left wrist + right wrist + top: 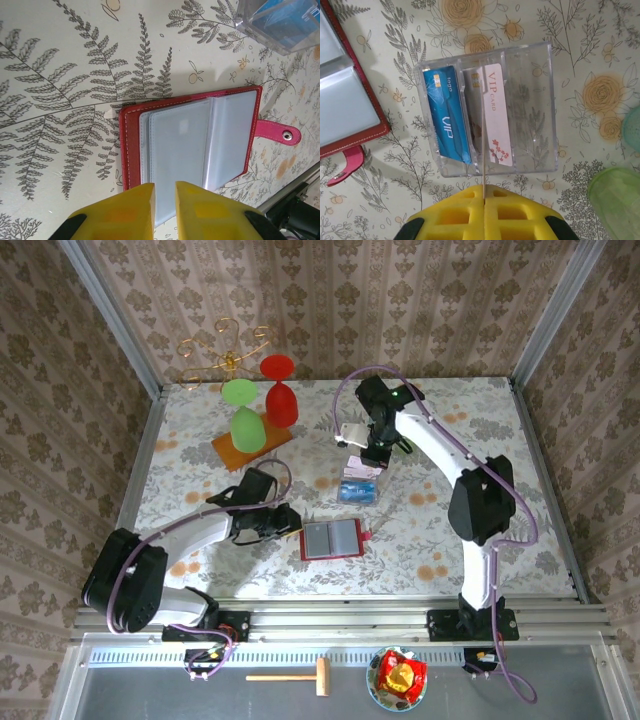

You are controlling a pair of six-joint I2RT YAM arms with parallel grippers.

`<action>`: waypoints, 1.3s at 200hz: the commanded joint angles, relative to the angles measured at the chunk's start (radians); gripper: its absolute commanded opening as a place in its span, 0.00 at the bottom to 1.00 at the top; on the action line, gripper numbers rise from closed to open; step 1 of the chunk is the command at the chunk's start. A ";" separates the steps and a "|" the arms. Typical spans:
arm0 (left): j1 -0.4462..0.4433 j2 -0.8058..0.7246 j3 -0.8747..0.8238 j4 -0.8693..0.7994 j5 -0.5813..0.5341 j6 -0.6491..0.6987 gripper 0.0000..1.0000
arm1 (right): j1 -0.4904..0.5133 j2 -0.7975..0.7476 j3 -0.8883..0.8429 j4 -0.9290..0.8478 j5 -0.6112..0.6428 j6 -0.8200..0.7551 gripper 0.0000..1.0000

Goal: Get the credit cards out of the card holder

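R claw [484,194] pinching thin card [483,125] over clear tray [530,100], red holder [131,150] open

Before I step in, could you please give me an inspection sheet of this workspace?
Surface: floral tablecloth, flat.
Job's things: red card holder open, visible pockets look empty; blue card and VIP card in clear tray.
Clutter: green goblet and red goblet by orange board; gold wire stand.
End effectors: left end effector nearly closed at holder's edge, grip unclear; right end effector shut on edge-on card.
Cables: purple cable along each arm.
Surroundings: wallpapered walls; wooden mallet, bowl below table edge.
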 commanded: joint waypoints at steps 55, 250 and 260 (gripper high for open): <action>0.019 -0.030 -0.020 -0.043 -0.014 0.013 0.18 | -0.016 0.138 0.131 -0.111 -0.052 -0.081 0.00; 0.025 -0.061 -0.038 -0.040 -0.018 0.003 0.19 | -0.004 0.079 0.099 0.007 -0.010 0.042 0.23; 0.024 -0.061 -0.040 -0.031 -0.015 0.003 0.19 | 0.005 0.047 0.062 0.039 -0.014 0.067 0.23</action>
